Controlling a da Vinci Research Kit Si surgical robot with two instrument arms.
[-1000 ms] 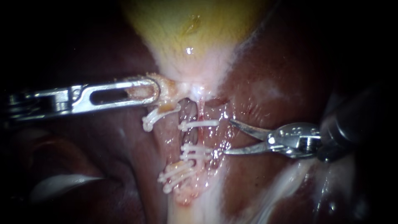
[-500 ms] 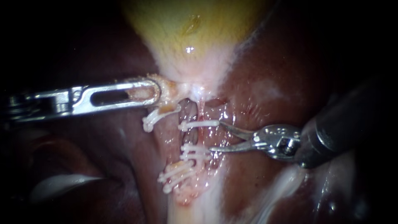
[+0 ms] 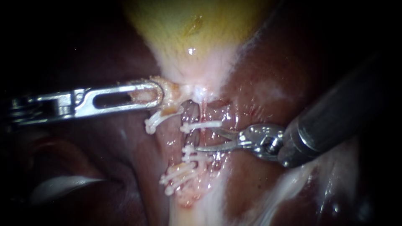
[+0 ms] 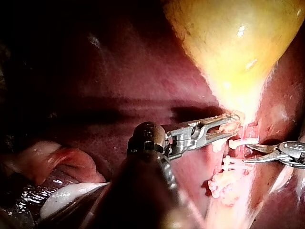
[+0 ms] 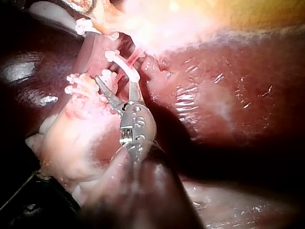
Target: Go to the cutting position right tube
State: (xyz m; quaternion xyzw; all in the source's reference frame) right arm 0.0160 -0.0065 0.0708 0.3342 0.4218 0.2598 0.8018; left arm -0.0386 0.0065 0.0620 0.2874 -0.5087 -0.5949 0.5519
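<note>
Where right tube (image 3: 192,137) runs below gallbladder (image 3: 192,37), bare stretch shows between clips (image 3: 202,124). Right tool (image 3: 205,139) open, blades astride that stretch, likely so cut lands between clips. Left tool (image 3: 150,93) clamped on gallbladder neck, probably tensioning tube.

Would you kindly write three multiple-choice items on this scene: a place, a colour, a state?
1. Where is the right instrument's claw? A hidden from every view; B at the right tube, between its upper clip and lower clips; C far from any clip.
2. What colour are the clips? A blue; B black; C white.
3. How is the left instrument's claw? A shut on tissue at the gallbladder's neck; B open, clear of tissue; C hidden.
Key: 1B, its open blades reach between those clips; 2C, all show white; 3A, tissue is pinched in its tip.
</note>
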